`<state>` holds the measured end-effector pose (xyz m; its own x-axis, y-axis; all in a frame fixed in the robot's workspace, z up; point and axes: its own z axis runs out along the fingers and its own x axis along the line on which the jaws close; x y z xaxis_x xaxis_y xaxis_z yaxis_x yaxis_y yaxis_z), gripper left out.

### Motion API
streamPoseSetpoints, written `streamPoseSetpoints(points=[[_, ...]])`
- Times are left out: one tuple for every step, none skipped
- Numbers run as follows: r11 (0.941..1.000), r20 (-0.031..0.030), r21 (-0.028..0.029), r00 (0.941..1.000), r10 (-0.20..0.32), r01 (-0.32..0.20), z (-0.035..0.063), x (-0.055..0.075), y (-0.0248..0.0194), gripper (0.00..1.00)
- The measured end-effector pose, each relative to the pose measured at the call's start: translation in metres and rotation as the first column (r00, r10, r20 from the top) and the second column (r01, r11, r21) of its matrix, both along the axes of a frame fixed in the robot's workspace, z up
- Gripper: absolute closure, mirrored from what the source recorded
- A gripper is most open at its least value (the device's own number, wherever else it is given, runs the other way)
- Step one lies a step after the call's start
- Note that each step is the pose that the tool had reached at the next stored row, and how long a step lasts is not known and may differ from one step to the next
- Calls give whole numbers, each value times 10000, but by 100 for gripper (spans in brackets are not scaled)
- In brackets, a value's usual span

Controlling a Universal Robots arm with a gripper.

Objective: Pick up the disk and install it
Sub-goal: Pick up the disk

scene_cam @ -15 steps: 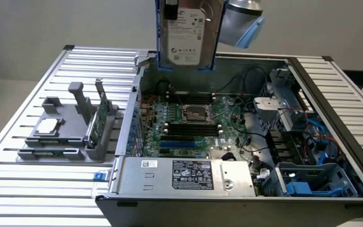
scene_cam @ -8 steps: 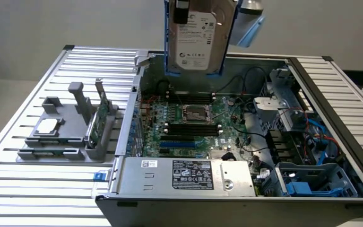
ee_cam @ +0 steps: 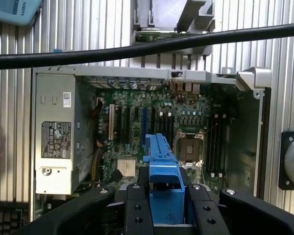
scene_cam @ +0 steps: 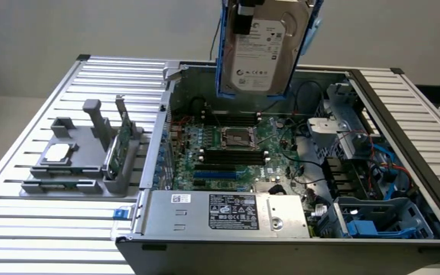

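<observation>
My gripper (ee_cam: 162, 198) holds the disk (scene_cam: 262, 51), jaws partway closed on its blue frame, perhaps narrowly, so a slip drops it onto the motherboard (scene_cam: 235, 143).

the disk (scene_cam: 262, 51) hangs above the motherboard (scene_cam: 279, 167) in the computer case (scene_cam: 281, 260); a parts stand (scene_cam: 75, 172) sits on the slatted table (scene_cam: 44, 235), at the exterior view's left of the case.

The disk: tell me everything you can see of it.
The disk is a flat silver-grey metal hard drive with a white printed label facing the exterior camera, framed by a blue plastic carrier bracket. It hangs upright, slightly tilted, in the air above the open computer case, clear of the motherboard. The gripper clamps it by the bracket's end; nothing else touches it.
</observation>
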<state>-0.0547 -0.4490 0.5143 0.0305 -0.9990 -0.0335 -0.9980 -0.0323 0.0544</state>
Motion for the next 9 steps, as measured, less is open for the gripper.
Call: streamPoseSetpoints(points=[[10000,-16,-1,10000,0,0,2,38,-18,67],[10000,-32,0,10000,-1,1,2,75,-37,67],[10000,-49,0,10000,0,0,3,113,-56,67],[10000,-66,0,10000,0,0,5,153,-75,67],[10000,-84,0,10000,-1,1,5,190,-93,67],[10000,-102,0,9999,0,0,6,228,-112,67],[10000,-119,0,9999,0,0,7,266,-129,67],[10000,-136,0,9999,0,0,8,303,-147,67],[10000,-154,0,9999,0,0,8,340,-165,67]])
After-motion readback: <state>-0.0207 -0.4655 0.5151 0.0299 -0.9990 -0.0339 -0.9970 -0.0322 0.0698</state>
